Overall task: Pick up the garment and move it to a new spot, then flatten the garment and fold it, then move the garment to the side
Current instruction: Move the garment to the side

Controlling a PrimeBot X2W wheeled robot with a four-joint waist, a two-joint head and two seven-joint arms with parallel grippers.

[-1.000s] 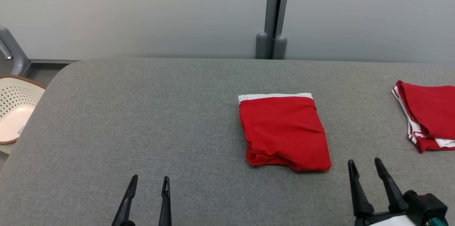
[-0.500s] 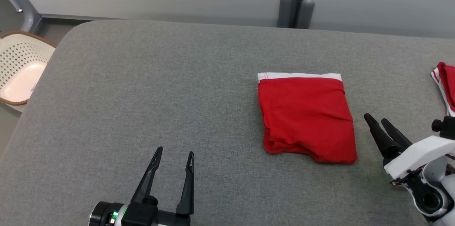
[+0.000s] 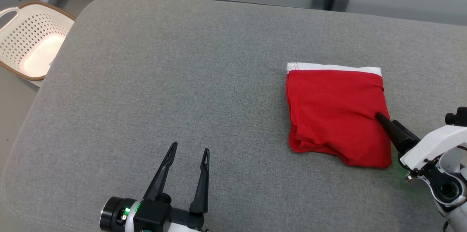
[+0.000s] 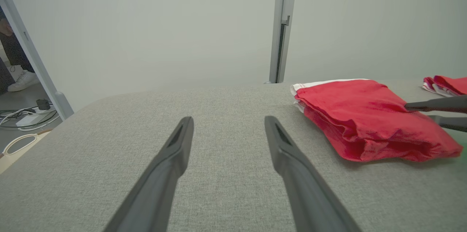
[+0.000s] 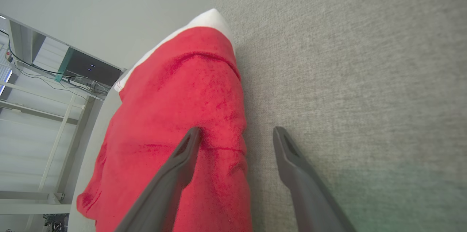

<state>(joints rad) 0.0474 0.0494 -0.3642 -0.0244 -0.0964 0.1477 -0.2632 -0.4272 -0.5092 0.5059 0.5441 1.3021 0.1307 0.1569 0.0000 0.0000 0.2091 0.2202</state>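
Observation:
A folded red garment (image 3: 335, 111) with a white waistband lies flat on the grey padded table (image 3: 146, 78), right of centre. My right gripper (image 3: 386, 119) is open and reaches in from the right, turned on its side. It straddles the garment's right edge, one finger over the red cloth (image 5: 175, 100) and the other over bare table. The right wrist view shows the right gripper (image 5: 236, 130) with its fingers apart. My left gripper (image 3: 190, 147) stands open over bare table near the front edge, well left of the garment (image 4: 365, 115), nothing between its fingers (image 4: 182, 140).
A cream perforated basket (image 3: 33, 38) sits on the floor off the table's left end. A second red and white garment (image 4: 447, 84) lies further right on the table. A person's shoe (image 4: 22, 80) shows through the doorway at far left. A grey wall runs behind.
The head camera has tilted down and shifted, so the whole picture moved. My right gripper has advanced from beside the garment to straddle its right edge. The garment lies as before.

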